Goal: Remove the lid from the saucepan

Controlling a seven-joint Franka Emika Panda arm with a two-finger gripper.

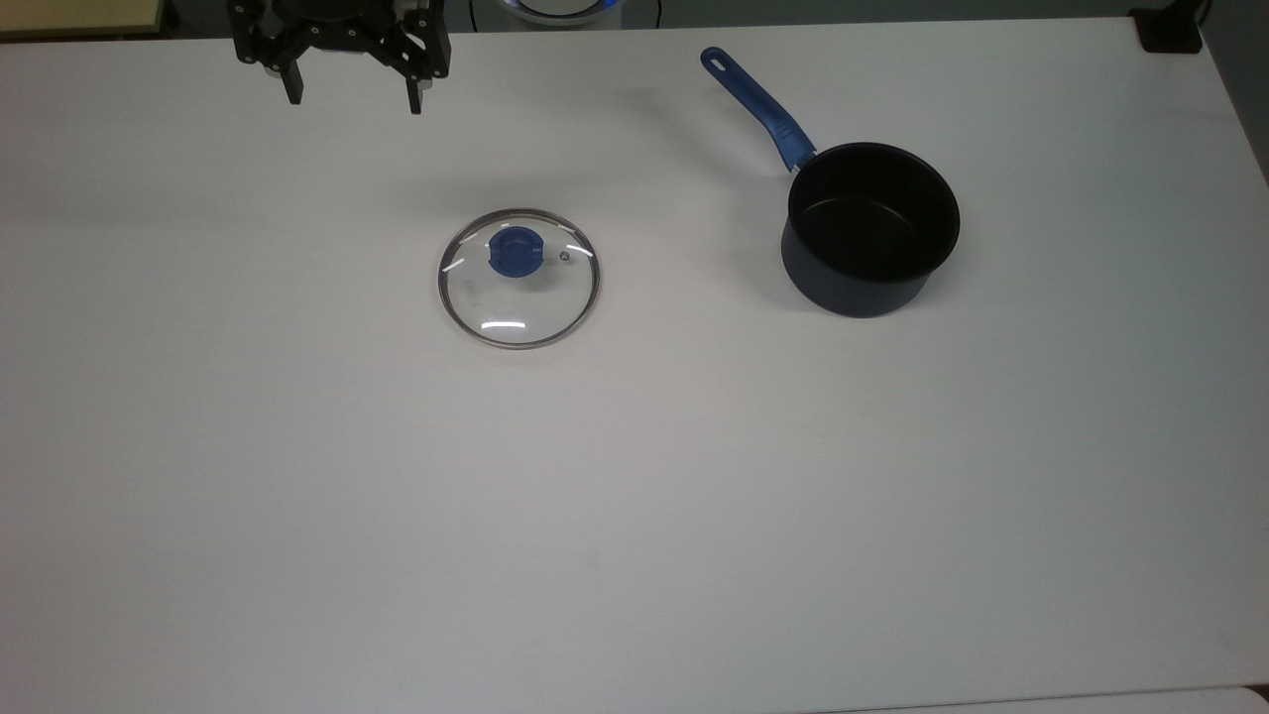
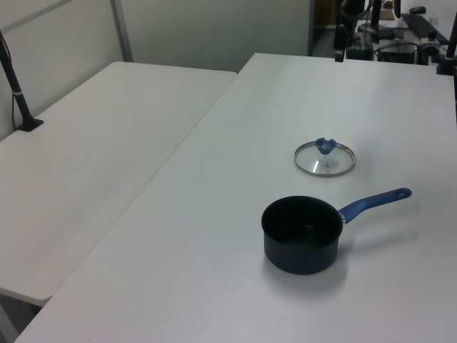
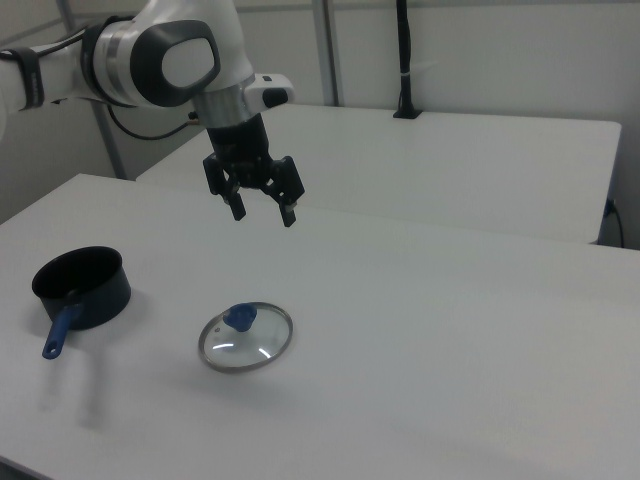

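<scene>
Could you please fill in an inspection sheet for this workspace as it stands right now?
Surface: white table, bare apart from the two task items; a second white table adjoins it on the left view's left.
Job's things: lid lies flat on the table, knob up, apart from the saucepan; the saucepan stands upright, uncovered and empty, its blue handle pointing toward the top view's upper left.
Clutter: nothing seen on the main table.
Grippers: gripper open, holding nothing, raised above the table beyond the lid.
Cables: a black cable runs along the arm; a cabled black post stands on the second table.
Surroundings: grey partition walls; dark equipment past the table's far end.
</scene>
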